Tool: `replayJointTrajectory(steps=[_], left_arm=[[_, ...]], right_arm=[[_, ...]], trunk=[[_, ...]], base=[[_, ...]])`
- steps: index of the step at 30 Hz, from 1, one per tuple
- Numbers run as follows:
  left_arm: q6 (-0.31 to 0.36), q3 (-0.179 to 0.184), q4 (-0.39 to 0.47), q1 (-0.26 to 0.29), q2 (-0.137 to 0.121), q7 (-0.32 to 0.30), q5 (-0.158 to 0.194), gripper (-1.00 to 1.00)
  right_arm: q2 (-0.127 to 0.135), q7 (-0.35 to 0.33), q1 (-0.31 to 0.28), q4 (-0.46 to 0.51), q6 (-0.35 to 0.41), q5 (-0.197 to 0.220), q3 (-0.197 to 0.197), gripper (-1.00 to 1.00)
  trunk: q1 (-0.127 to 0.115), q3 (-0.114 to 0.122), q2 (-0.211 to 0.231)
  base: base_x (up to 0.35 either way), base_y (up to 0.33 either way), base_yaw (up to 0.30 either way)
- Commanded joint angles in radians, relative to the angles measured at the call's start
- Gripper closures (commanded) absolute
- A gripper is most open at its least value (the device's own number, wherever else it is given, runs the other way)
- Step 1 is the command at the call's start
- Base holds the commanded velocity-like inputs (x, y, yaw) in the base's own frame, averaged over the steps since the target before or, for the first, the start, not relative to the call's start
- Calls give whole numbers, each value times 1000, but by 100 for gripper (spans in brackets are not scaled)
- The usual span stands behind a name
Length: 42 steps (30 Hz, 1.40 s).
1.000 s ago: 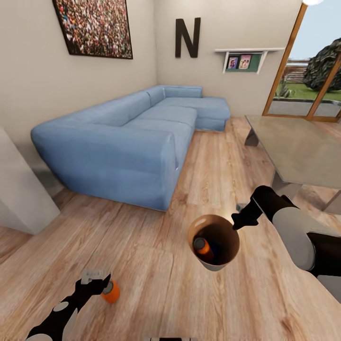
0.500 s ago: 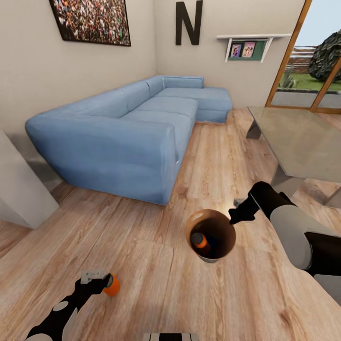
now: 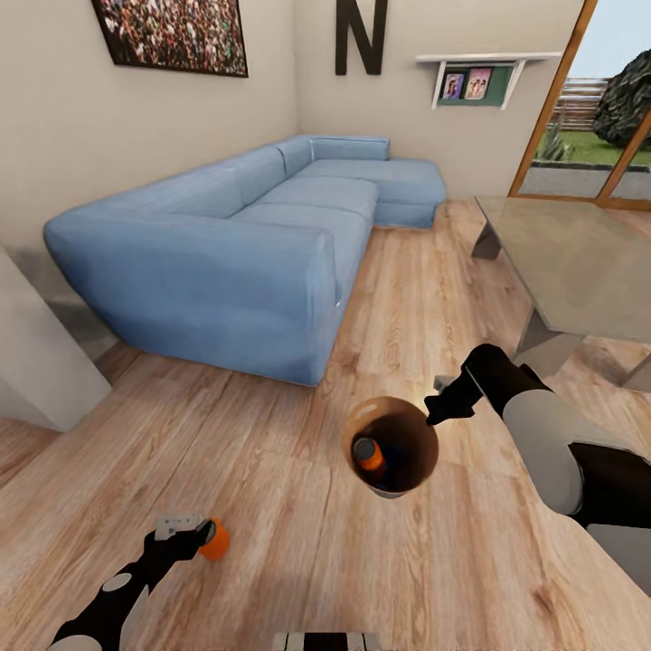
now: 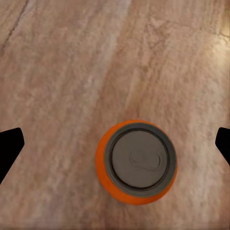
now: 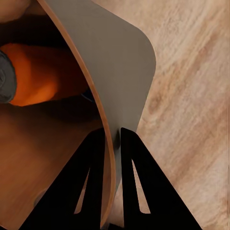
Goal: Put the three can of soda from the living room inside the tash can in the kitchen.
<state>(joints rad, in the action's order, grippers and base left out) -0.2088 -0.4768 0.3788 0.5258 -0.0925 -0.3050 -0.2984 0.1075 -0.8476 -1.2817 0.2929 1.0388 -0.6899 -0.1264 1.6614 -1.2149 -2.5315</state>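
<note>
Brown trash can (image 3: pixel 402 425), orange can (image 3: pixel 369 455) inside, clamped at rim by right pincer (image 3: pixel 436 409); left pincer (image 4: pixel 115 146) spread wide.

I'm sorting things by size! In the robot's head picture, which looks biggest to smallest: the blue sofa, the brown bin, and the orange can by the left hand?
1. Blue sofa
2. Brown bin
3. Orange can at the left hand

Pale matt wood-grain floor (image 3: pixel 271 470); soft blue cloth sofa (image 3: pixel 244 244); smooth brown bin (image 3: pixel 393 443) beside it; orange can (image 4: pixel 136 162) has a dull grey metal top.
</note>
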Motion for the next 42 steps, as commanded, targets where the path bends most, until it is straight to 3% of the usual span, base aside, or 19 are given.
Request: replayJointTrajectory(steps=[1, 10, 34, 42], left_arm=[[0, 0, -1, 0, 0, 0, 0, -100], [2, 0, -1, 2, 0, -3, -2, -100], [1, 2, 4, 2, 4, -8, 3, -100], [2, 1, 2, 2, 5, -4, 7, -100]], right_arm=[[0, -4, -1, 0, 8, 21, -6, 100], [-1, -4, -1, 0, 8, 21, -6, 100], [-3, -4, 1, 0, 8, 19, -4, 100], [-1, -4, -1, 23, 8, 21, -6, 100]], trunk=[[0, -4, 0], [4, -39, -3], [4, -39, -3], [8, -70, -4]], base=[[0, 0, 0], [0, 0, 0], [34, -17, 0], [0, 0, 0]])
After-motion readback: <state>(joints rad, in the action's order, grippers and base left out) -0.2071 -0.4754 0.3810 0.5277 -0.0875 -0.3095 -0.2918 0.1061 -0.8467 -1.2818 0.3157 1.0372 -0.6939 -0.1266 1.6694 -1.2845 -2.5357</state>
